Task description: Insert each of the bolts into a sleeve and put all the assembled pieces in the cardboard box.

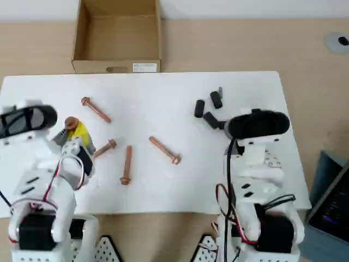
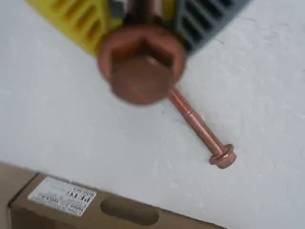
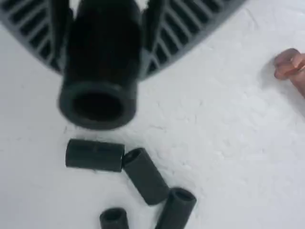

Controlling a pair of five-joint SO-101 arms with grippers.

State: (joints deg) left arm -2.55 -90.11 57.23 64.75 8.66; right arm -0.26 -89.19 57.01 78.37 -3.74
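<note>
My left gripper [image 1: 73,129] [image 2: 141,14] is shut on a copper bolt [image 2: 141,64] [image 1: 71,123], its hex head facing the wrist camera, above the left side of the white mat. My right gripper [image 1: 221,124] [image 3: 102,28] is shut on a black sleeve [image 3: 100,86], with the bore's open end towards the camera. Several loose black sleeves [image 3: 94,154] [image 1: 199,107] lie just beyond it. Several copper bolts lie on the mat, among them one [image 1: 96,109] [image 2: 200,129] near the held bolt, one [image 1: 126,165] in the middle and one [image 1: 164,149] further right. The cardboard box [image 1: 117,66] [image 2: 95,210] stands open beyond the mat.
The white mat [image 1: 163,185] covers the wooden table in front of both arms. A bolt head [image 3: 288,64] shows at the edge of the right wrist view. A dark device [image 1: 332,202] sits off the mat at the right.
</note>
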